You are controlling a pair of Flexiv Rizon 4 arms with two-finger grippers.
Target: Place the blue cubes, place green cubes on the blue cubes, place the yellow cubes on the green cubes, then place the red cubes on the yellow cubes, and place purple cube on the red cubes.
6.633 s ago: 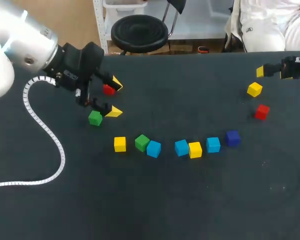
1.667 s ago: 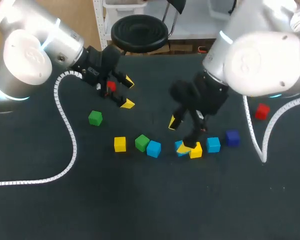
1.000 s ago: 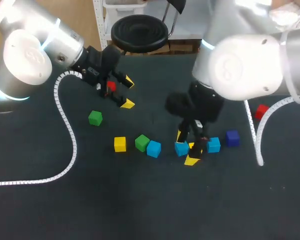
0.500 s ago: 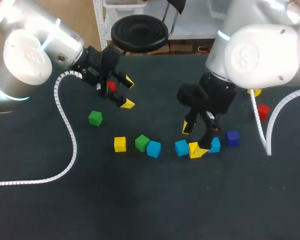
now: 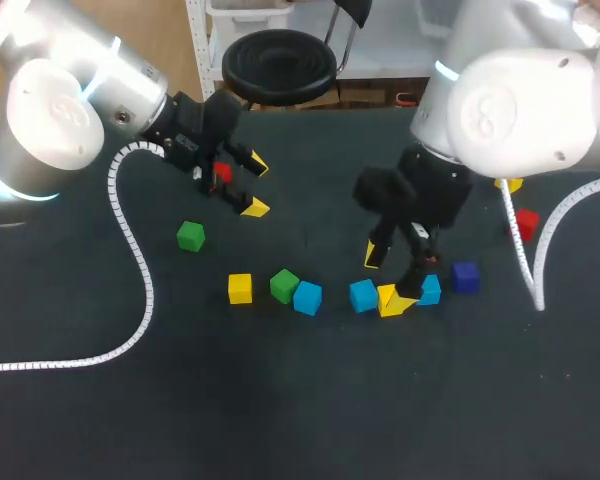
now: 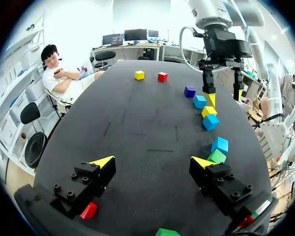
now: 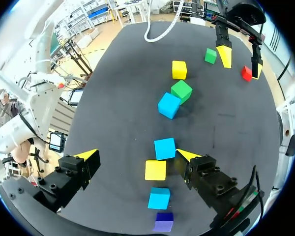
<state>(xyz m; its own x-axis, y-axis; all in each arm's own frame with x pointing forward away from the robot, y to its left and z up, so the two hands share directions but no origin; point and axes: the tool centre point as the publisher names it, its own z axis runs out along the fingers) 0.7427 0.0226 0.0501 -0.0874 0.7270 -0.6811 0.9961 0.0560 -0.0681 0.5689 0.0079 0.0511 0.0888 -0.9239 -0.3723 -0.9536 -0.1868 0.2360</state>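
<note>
left jaws and right jaws both gape wide, empty. the blue cube (image 7: 164,148) looks light, rigid, slick: pinch opposite flat faces.

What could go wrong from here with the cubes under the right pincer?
The right pincer hangs open over a tight row: one fingertip sits beside a blue cube and a yellow cube, so descending might nudge them. The left pincer has a red cube by one finger; moving could knock it.
</note>
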